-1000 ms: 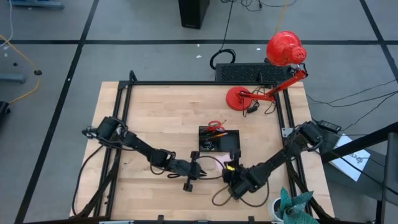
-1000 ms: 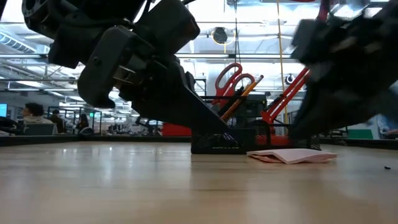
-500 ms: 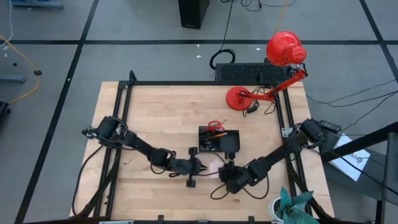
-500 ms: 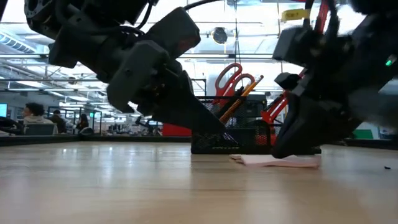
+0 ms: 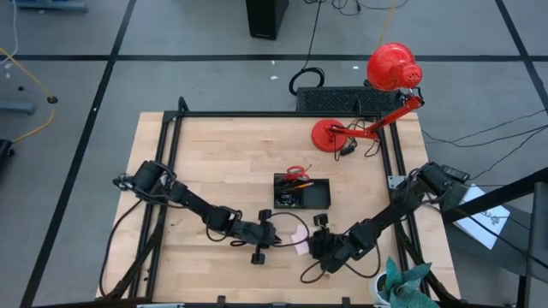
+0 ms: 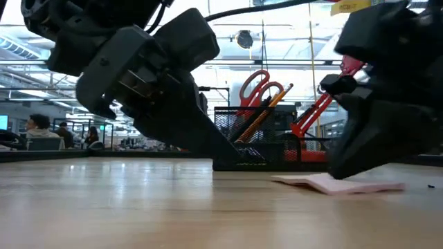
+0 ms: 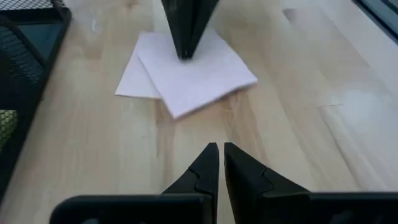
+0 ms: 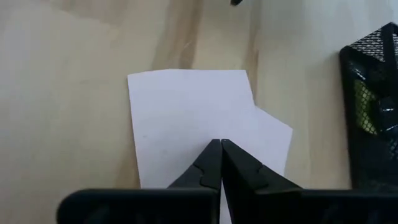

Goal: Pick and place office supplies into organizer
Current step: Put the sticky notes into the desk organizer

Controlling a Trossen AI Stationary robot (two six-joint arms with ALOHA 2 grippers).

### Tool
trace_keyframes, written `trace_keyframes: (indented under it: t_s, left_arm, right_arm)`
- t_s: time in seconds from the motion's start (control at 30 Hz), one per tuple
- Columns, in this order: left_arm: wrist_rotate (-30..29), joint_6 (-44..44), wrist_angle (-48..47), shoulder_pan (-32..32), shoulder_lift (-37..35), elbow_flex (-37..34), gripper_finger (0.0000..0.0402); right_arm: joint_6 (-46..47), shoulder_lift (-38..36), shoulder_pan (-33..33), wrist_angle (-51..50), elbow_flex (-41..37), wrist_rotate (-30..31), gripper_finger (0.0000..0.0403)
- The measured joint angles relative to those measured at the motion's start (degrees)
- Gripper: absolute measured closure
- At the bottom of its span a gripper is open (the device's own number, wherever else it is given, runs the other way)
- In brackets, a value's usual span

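Note:
The pink sticky-note pad (image 5: pixel 299 243) lies flat on the wood in front of the organizer, its top sheets fanned askew from the ones below (image 8: pixel 186 118) (image 7: pixel 186 74) (image 6: pixel 339 184). My right gripper (image 8: pixel 220 149) (image 5: pixel 308 243) is shut, with its tips on the pad. My left gripper (image 7: pixel 219 152) (image 5: pixel 279 233) is shut and low over the table, just short of the pad's left side. The black mesh organizer (image 5: pixel 301 192) (image 6: pixel 277 138) holds red-handled scissors (image 6: pixel 257 84) and orange pencils (image 6: pixel 268 109) standing upright. My right gripper presses its shut fingertips (image 7: pixel 185 53) down on the top sheet of the sticky-note pad, near that sheet's middle (image 8: pixel 208 134). The fingers slant down from the table's right and near side. The pad lies flat on the table, its upper sheets skewed over the lower ones.
The red desk lamp's round base (image 5: pixel 328 135) and arm stand at the far right corner. A teal-leaved plant in a white pot sits at the near right corner. The organizer's mesh wall (image 8: pixel 373 106) (image 7: pixel 25 93) stands close beside the pad. Bare wood lies to the left and far side.
My right gripper, shut on top of the pad, has dragged it first a little left, then toward the table's near edge and right. The pad has slid along the wood, away from the organizer. My left gripper pushed toward the pad, then drew back slightly.

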Motion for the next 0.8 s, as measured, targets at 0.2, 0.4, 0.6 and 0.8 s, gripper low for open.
trace_keyframes:
  t_s: [0.2, 0.4, 0.6, 0.8]
  left_arm:
    - [0.0, 0.0, 0.3, -0.3, 0.0, 0.0, 0.0371]
    - [-0.4, 0.0, 0.4, -0.1, 0.0, 0.0, 0.0371]
    - [-1.5, -0.7, 0.9, 1.2, 0.0, 0.0, 0.0371]
    - [-1.6, -0.9, 2.1, 4.0, 0.0, 0.0, 0.0371]
  right_arm:
    - [-1.3, -4.7, 2.1, -0.8, 0.0, 0.5, 0.0358]
    - [-2.0, -6.3, 3.3, -0.7, 0.0, -0.7, 0.0276]
    - [0.1, -5.6, 3.8, -3.7, 0.1, -4.5, 0.0207]
    - [3.4, -5.6, 6.5, -8.3, 0.1, -3.4, 0.018]
